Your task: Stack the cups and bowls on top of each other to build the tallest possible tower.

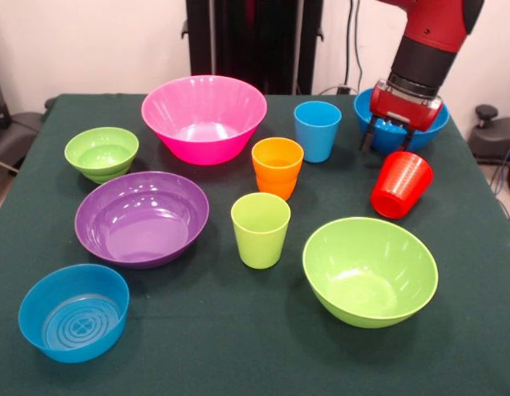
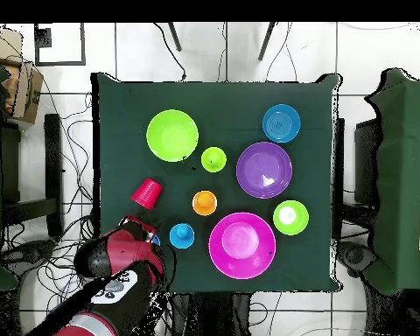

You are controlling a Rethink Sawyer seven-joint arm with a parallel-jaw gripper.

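Nearest on the green tabletop: small blue bowl with ringed base, large lime green bowl. Behind these, purple bowl, lime green cup, red cup tipped on its side. Further back, small lime green bowl, orange cup, light blue cup, pink bowl. Farthest, large blue bowl, with hand lowered just in front of it, holding nothing; fingers' spread unclear. Nothing stacked yet.

Glossy red arm, black wrist band, red pincer housing, dark fingers, grey button panel
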